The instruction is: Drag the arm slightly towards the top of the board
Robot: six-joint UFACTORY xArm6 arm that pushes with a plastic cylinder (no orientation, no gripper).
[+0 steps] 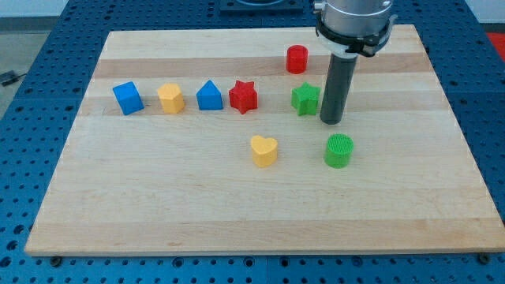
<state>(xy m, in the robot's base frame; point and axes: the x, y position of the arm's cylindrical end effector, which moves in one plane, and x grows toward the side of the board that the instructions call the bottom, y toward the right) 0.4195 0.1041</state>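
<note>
My tip (332, 122), a stiff rod with no jaws, rests right of the light green star (305, 99); nothing needs holding.

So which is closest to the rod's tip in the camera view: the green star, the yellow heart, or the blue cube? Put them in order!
From my tip, nearest first:
1. Green star: right beside the tip, on the view's left.
2. Yellow heart: farther, toward the view's bottom left.
3. Blue cube: farthest, at the view's left end of the row.
</note>
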